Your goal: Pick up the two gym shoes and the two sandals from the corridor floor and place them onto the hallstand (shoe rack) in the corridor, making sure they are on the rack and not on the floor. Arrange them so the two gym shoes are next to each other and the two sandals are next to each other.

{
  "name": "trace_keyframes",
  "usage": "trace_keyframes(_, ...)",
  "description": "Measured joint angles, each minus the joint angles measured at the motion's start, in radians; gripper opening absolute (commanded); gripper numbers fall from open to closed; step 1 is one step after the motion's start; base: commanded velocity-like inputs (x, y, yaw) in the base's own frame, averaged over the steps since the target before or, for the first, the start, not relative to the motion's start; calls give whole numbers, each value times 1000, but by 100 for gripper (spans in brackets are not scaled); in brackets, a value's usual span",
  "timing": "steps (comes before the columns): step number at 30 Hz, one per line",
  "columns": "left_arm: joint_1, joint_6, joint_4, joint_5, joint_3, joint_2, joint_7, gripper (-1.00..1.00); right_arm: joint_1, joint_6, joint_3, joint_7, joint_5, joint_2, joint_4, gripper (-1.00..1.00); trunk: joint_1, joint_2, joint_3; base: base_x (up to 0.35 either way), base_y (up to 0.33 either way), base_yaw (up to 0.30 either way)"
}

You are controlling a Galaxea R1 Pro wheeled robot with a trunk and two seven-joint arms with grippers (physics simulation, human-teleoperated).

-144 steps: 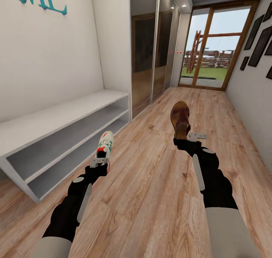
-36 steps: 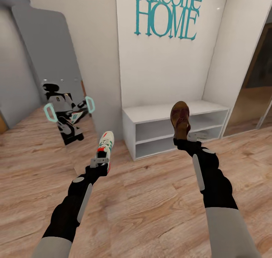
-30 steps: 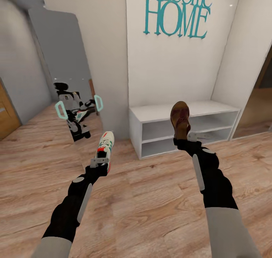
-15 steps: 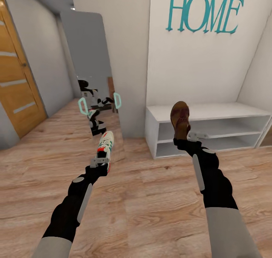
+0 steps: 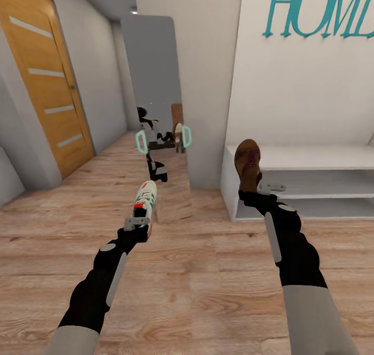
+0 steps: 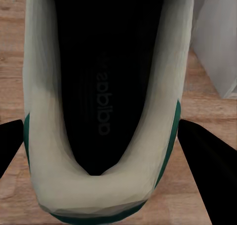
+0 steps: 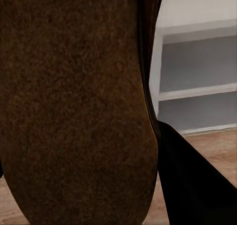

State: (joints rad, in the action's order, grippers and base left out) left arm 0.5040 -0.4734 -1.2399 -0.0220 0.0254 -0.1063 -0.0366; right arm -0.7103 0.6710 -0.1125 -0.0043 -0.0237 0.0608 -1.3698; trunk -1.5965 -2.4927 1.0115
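Floor (image 5: pixel 208 292): wood planks. Bench (image 5: pixel 311 160): white, two shelves, against wall ahead at right. Mirror (image 5: pixel 156 85): beside bench. Left gripper (image 5: pixel 137 223): clamped on sneaker (image 5: pixel 145 199) heel, above floor. Right gripper (image 5: pixel 258 189): holding sandal (image 5: pixel 248 163), raised before bench

Wooden door (image 5: pixel 49 85), orange-brown with pale horizontal strips, at 10 o'clock. Tall mirror (image 5: pixel 156 85) leaning on the wall at 12. Teal "HOME" lettering (image 5: pixel 322 10) on the white wall at 1–2. Low white two-shelf bench (image 5: pixel 311 181) at 3, against that wall.
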Motion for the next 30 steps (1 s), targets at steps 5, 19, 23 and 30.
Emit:
trace_keyframes(5,0,0,0,0,0,0,0,-100,0,0,0,0,0,0,0,-100,0,0,1,0,0,298)
trace_keyframes(19,0,0,0,0,0,0,1,-100,0,0,0,0,-1,0,0,-100,0,0,-7,0,0,274)
trace_keyframes(23,0,0,0,0,0,0,1,-100,0,0,0,0,-1,0,0,-100,0,0,-12,15,0,237)
trace_keyframes(30,0,0,0,0,0,0,0,-100,0,0,0,0,-1,0,0,-100,1,0,-20,275,0,236)
